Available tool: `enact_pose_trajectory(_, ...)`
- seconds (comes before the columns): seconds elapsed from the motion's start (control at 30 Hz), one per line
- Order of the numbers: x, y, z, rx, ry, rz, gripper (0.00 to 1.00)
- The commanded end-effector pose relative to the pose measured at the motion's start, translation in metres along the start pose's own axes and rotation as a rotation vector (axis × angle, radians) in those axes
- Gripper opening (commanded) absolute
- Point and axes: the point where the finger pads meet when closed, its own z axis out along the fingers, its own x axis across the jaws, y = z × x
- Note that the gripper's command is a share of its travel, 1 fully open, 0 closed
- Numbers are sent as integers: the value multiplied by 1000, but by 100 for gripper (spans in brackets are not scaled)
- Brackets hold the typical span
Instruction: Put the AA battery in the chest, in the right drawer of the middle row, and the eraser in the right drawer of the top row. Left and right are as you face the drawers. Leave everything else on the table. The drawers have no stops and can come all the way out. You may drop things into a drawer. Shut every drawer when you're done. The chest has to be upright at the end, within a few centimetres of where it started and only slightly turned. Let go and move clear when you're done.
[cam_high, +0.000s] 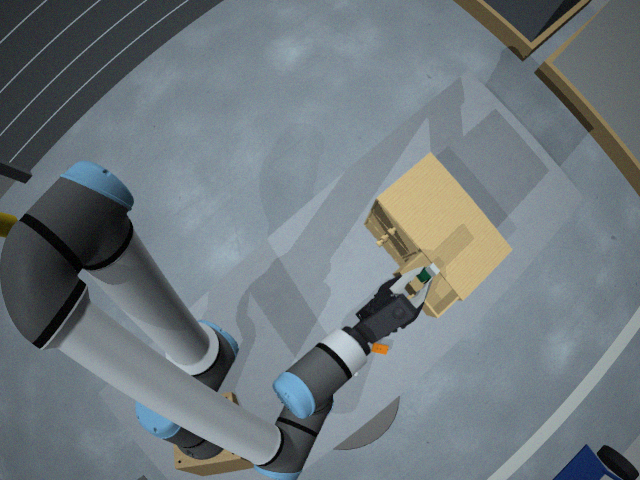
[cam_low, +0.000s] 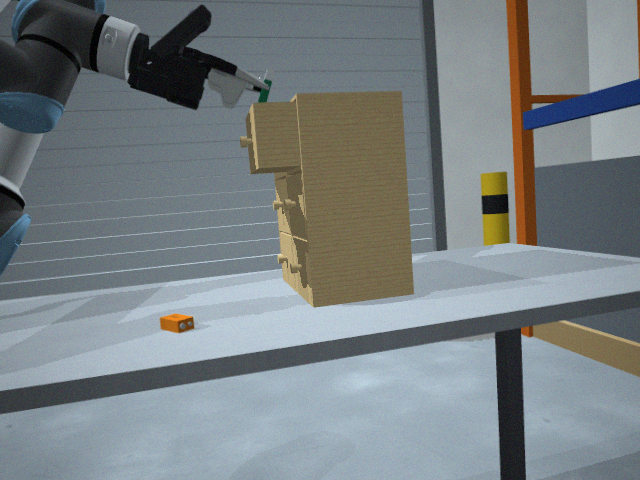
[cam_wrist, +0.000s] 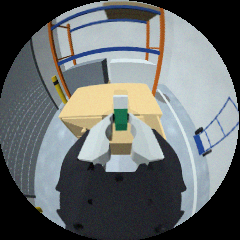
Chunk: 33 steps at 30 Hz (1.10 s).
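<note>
Arm (cam_high: 170, 382) (cam_low: 25, 149) comes in first at the left of the exterior view, dark joints capped in light blue, and its black gripper (cam_high: 429, 272) (cam_low: 263, 88) (cam_wrist: 120, 113) reaches rightward and slopes down toward the chest. The pale fingers are closed on the eraser (cam_high: 423, 274) (cam_low: 265, 90) (cam_wrist: 121, 120) — a small block with a green sleeve and a white end — which stands nearly upright, leaning a little, at the level of the open drawer's top edge. Lower down, on the grey table (cam_high: 361, 268) (cam_low: 232, 335), an orange block (cam_high: 380, 348) (cam_low: 176, 323) with two round silvery spots on one side lies well apart from the chest. Next comes the right drawer of the top row (cam_high: 448, 305) (cam_low: 276, 136), pulled partway out, its knob pointing left; the eraser is over it, though how far inside it reaches I cannot tell. Below the drawer show the knobs of the two lower rows. The pale wooden chest (cam_high: 439, 206) (cam_low: 356, 196) (cam_wrist: 110, 95) stands upright on the table, its side broad to the viewer. Where the AA battery lies I cannot tell. Farther right, behind the table, are a yellow post (cam_high: 7, 225) (cam_low: 494, 227) (cam_wrist: 59, 90) with a black band and an orange rack upright (cam_low: 521, 155) (cam_wrist: 161, 45) joined to blue beams.
</note>
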Motion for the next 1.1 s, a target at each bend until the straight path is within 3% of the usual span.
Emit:
enact_pose_trajectory(0.0, 0, -2, 1, 1, -1, -3, 11)
enact_pose_trajectory(0.47, 0, -2, 1, 1, -1, -3, 11)
enact_pose_trajectory(1.03, 0, -2, 1, 1, -1, -3, 23)
enact_pose_trajectory(1.07, 0, -2, 1, 1, -1, -3, 100)
